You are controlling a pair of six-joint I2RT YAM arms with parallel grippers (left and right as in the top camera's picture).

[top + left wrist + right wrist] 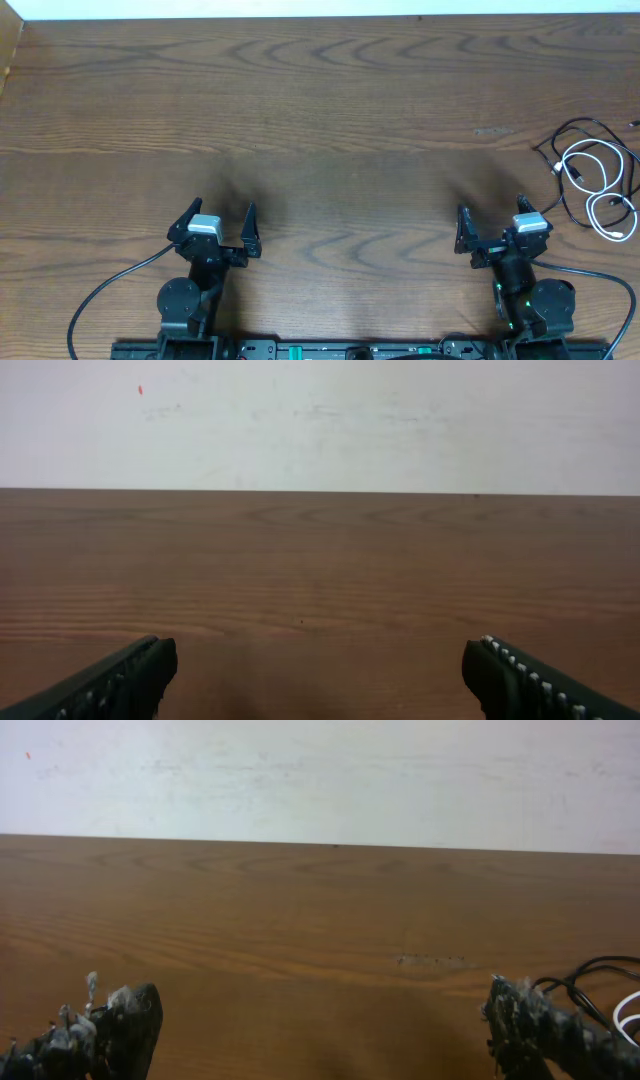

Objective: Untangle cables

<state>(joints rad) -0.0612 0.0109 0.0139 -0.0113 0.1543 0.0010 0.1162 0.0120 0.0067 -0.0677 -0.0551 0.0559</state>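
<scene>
Left gripper (224, 207): you have it parked raised above the near edge of the table, jaws spread wide with nothing between them. In the left wrist view its two dark fingers (120, 678) sit in the bottom corners with only bare wood between.
Right gripper (490, 207): it is also at the near edge, on your right side, jaws spread wide and empty. The right wrist view shows its fingers (118, 1023) scuffed with pale marks.
White cable (601, 196): you will find it near the table's right edge, beyond and to the right of the right gripper. It lies in loose overlapping loops, well apart from both grippers.
Black cable (575, 126): thin cord in the same heap, looping over and around the white one. The two cross at several places, and which lies on top cannot be told. In the right wrist view a bit of it shows beside the right-hand finger.
Table (320, 100): brown wood grain, with a faint pale scuff (430, 959) ahead of the right gripper.
Wall (320, 420): plain white, behind the far edge.
Arm leads (110, 285): thick black, curving out from each gripper's wrist.
</scene>
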